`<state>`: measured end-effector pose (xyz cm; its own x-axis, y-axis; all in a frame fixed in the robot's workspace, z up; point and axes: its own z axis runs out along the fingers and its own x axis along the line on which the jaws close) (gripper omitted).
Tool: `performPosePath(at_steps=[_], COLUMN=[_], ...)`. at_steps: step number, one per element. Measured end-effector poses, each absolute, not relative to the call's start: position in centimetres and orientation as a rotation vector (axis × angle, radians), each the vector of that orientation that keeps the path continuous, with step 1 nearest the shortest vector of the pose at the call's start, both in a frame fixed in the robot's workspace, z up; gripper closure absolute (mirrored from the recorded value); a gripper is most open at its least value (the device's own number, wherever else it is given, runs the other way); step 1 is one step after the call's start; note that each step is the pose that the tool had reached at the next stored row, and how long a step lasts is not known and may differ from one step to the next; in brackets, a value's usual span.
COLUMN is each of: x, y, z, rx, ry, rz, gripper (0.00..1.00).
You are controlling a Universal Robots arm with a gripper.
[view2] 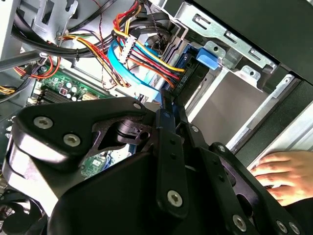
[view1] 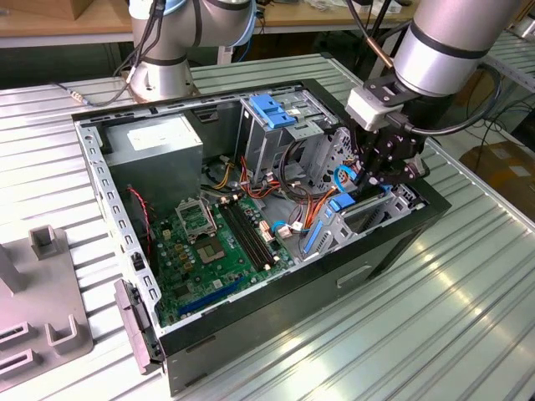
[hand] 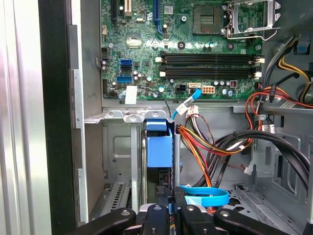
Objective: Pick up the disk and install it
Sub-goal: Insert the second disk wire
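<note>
The disk (hand: 159, 147) stands on edge in the drive bay at the front end of the open computer case (view1: 109, 209), its blue side rail facing the first wrist camera. In the exterior view the disk (view1: 365, 209) sits low at the case's right end, under my gripper (view1: 386, 171). My gripper (hand: 171, 208) has its black fingers (hand: 155, 215) closed against both sides of the disk's dark edge. In the second wrist view a blue tab of the disk (view2: 208, 56) lies against the bay's metal frame, beyond my gripper (view2: 168, 117).
Bundled coloured cables (hand: 210, 147) and a blue flat cable (hand: 205, 196) crowd the bay's side. The motherboard (view1: 217, 242), grey power-supply box (view1: 159, 142) and blue-handled drive cage (view1: 272, 109) fill the case. A person's hand (view2: 283, 171) is beside the case. A grey fixture (view1: 42, 309) stands at the exterior view's left.
</note>
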<state>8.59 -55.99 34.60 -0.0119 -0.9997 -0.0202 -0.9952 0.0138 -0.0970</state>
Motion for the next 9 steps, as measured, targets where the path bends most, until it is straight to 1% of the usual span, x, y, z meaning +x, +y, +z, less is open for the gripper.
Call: performPosePath(at_steps=[9], x=[8.59], y=[-56.0], z=[34.31], rx=[-2.147], ry=[2.175], rz=[-0.081], gripper=[0.84])
